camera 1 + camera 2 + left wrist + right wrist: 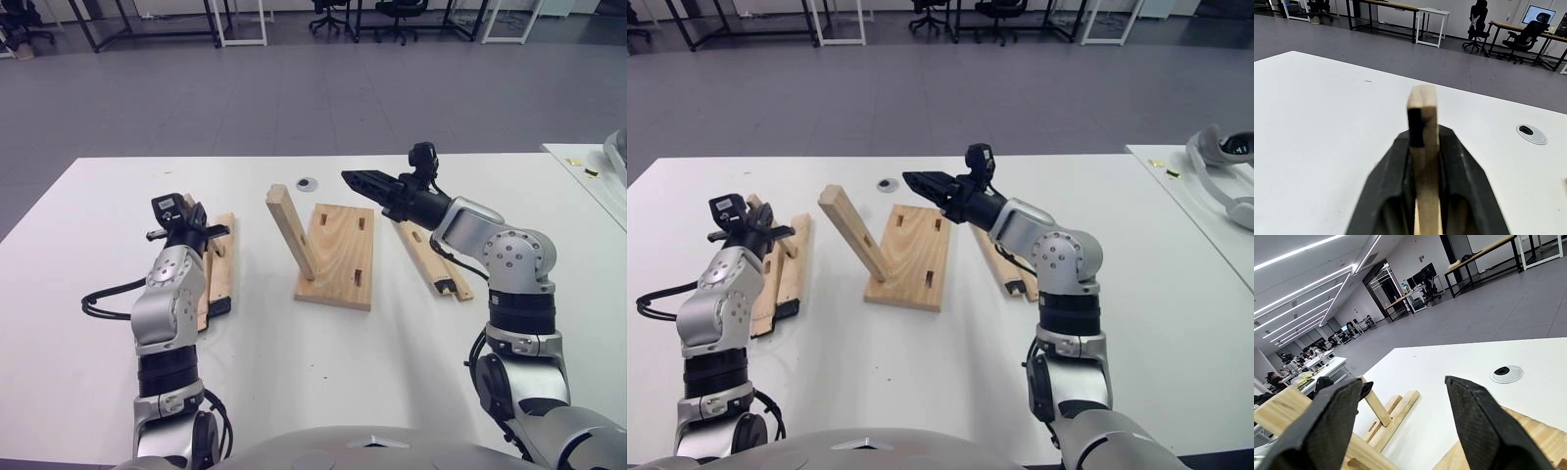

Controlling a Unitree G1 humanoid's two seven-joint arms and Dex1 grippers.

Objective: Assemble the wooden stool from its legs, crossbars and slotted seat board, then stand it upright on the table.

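The flat pale wooden seat board with slots (343,259) lies in the middle of the white table (294,392). One long wooden leg (291,230) stands in its near left slot, leaning left. On the left, the left gripper (1422,166) squeezes a thin pale wooden stick (1422,105), maybe a crossbar. The right gripper (361,182) hangs over the board's far edge, fingers wide apart with nothing in them. The stool is only just begun. Next, I think, the stick must be lined up straight with its slot
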